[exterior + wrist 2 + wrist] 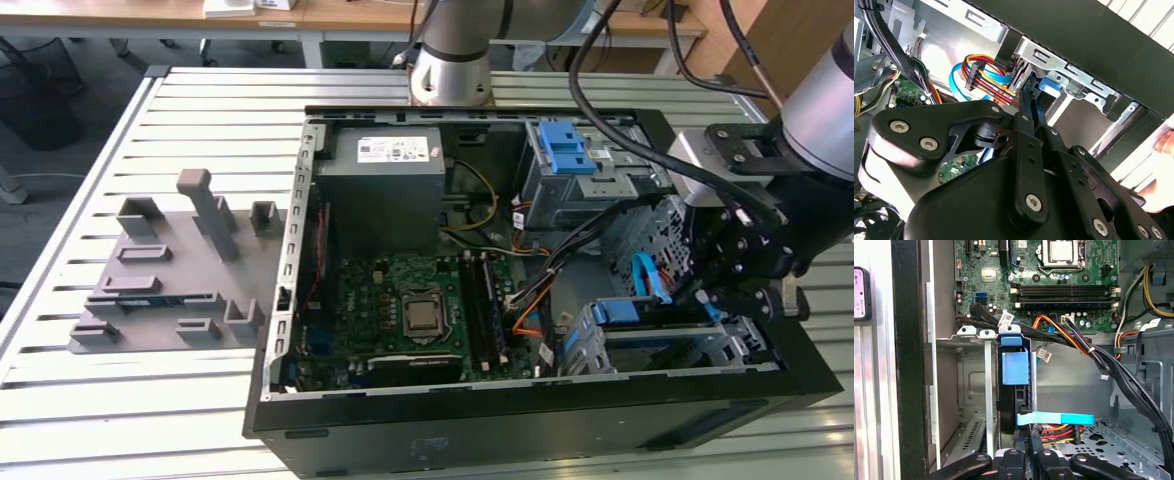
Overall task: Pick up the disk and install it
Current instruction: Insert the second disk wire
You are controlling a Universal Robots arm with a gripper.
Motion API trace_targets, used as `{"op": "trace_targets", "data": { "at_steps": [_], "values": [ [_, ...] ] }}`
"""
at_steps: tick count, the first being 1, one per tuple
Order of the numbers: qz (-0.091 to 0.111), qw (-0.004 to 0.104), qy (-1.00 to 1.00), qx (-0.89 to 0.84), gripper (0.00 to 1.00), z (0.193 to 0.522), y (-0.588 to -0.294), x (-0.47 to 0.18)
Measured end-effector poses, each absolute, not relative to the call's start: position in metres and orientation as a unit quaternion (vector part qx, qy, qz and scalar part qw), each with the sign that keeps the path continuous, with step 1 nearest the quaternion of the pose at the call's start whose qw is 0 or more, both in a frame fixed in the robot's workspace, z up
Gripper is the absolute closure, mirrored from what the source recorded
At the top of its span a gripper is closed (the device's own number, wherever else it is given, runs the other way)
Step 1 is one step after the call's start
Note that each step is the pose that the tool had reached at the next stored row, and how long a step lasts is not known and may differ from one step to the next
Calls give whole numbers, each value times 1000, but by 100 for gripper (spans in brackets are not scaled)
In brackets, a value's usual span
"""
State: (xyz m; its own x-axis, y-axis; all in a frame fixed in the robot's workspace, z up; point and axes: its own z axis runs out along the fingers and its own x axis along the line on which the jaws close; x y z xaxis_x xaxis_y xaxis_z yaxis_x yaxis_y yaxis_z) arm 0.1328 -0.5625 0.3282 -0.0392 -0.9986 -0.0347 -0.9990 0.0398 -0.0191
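On the exterior view's left we see a grey plastic fixture (pixel 167 270) of slots and posts lying on the slatted metal table (pixel 120 400), apparently a stand for holding parts upright. Next to it, rightwards, the open computer case (pixel 534 400) lies on its side so that the motherboard (pixel 414 305) faces up and the bays can be reached from above; the grey power supply box (pixel 387 190) sits at the far end. Further right, the grey drive cage with its blue latch (pixel 567 150) stands at the far right corner, and cables run from it toward the near bay. At the near right corner the metal drive bay (pixel 667 345) holds the disk (pixel 1014 385), standing on edge between the bay's rails, its blue carrier frame showing at the exposed end. We see the gripper (pixel 1026 460) directly over the disk's edge, its fingers (pixel 1029 107) drawn close together against the disk's end, not clamped around it, so we judge the disk is already slid into its slot. A blue data cable (pixel 1054 418) with red and yellow wires lies just beside it.
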Motion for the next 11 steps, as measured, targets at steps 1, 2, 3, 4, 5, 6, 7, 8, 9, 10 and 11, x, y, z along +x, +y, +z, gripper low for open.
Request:
{"op": "trace_targets", "data": {
  "at_steps": [1,2,3,4,5,6,7,8,9,10,11],
  "values": [
    [6,20,721,-693,84,328,-563,133],
    [6,20,721,-693,83,329,-563,133],
    [5,19,721,-693,83,330,-563,133],
    [5,19,721,-693,76,332,-563,133],
    [5,19,721,-693,76,333,-563,133],
    [5,19,721,-693,76,335,-563,133],
    [5,19,721,-693,76,337,-563,133],
    [5,19,721,-693,76,339,-563,133],
    [5,19,721,-693,76,341,-562,133],
    [5,19,721,-693,76,343,-562,133],
    [5,19,721,-693,76,344,-562,133]
  ]
}}
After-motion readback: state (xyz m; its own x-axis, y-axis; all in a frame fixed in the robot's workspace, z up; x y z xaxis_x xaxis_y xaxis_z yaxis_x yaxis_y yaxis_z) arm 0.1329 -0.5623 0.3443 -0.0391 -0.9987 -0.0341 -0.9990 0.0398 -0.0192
